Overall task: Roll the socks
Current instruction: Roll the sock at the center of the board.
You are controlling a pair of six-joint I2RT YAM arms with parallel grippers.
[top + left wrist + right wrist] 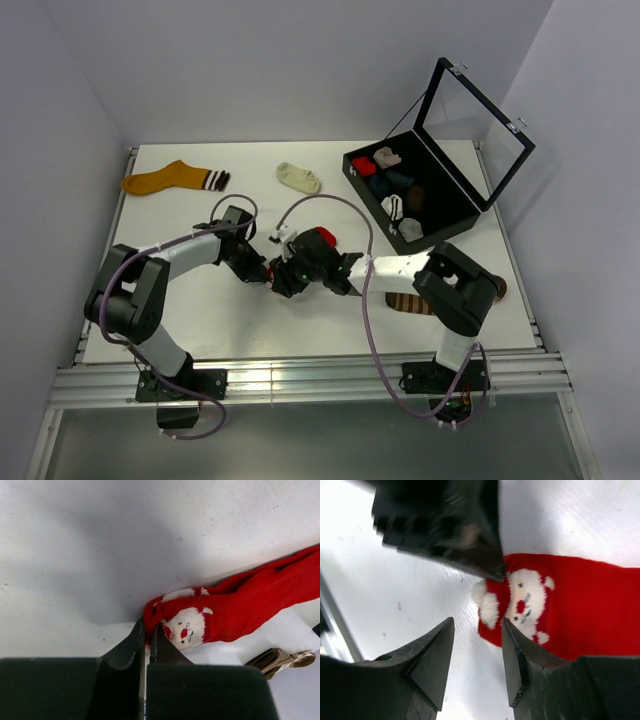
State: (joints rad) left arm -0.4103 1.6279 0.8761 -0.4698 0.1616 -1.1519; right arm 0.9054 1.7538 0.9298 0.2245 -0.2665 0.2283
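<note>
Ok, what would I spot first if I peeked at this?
A bright red sock with a Santa face, in the middle of the table, its end nipped by the shut left pincer while the right pincer stands open at the same end. Far right, a black box of rolled socks stands open.

On table [200, 330]: sock [250, 605] mid, box [370, 198] rear R.

Seen from above, the right arm [400, 266] hides most of the red sock [322, 237] and part of the striped sock [397, 303]. Both wrist views cut the red sock off at 3 o'clock.
</note>
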